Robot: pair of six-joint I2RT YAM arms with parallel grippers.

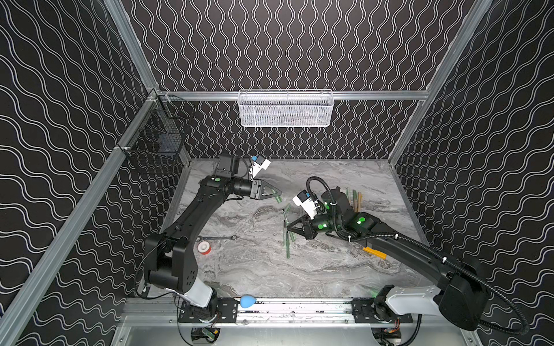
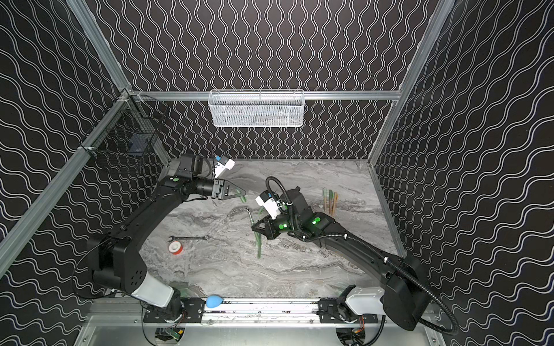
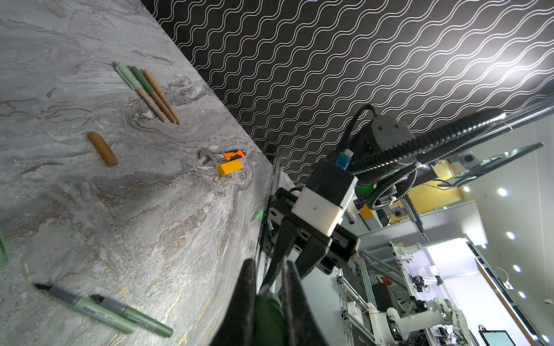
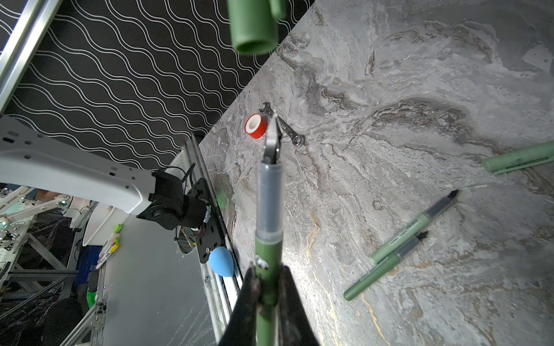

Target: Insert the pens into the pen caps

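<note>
Left gripper (image 1: 278, 193) is mid-table, toward the far side, closed on a dark green cap (image 3: 266, 311). The cap's open end (image 4: 253, 27) faces the right arm. Right gripper (image 1: 288, 229) is just right of centre, clamped on a dark green pen (image 4: 267, 248). The pen has a grey neck, and its bare tip points toward the cap. Tip and cap are close but apart, with a gap clear in the right wrist view. In both top views the two grippers face each other across that gap.

Two loose uncapped pens (image 4: 398, 248) lie side by side on the table (image 1: 254, 269), just near-side of the right gripper. One is pale green, one dark green, and their dark tips point the same way. A pale green cap (image 4: 518, 158) lies beyond their tips, not touching them. A tan cap (image 3: 102, 149) lies alone, further right.

Three capped pens (image 1: 355, 197) sit bunched at far right, touching each other; their lower bodies are tan.

A silver wrench (image 1: 217, 238) and a red and white tape roll (image 1: 204, 248) are on the left, near the left arm's elbow. The roll is just near-side of the wrench. A yellow-orange knife (image 1: 374, 252) is partly under the right arm. An orange-handled adjustable wrench (image 3: 221, 155) lies beside it, seen only in the left wrist view.
</note>
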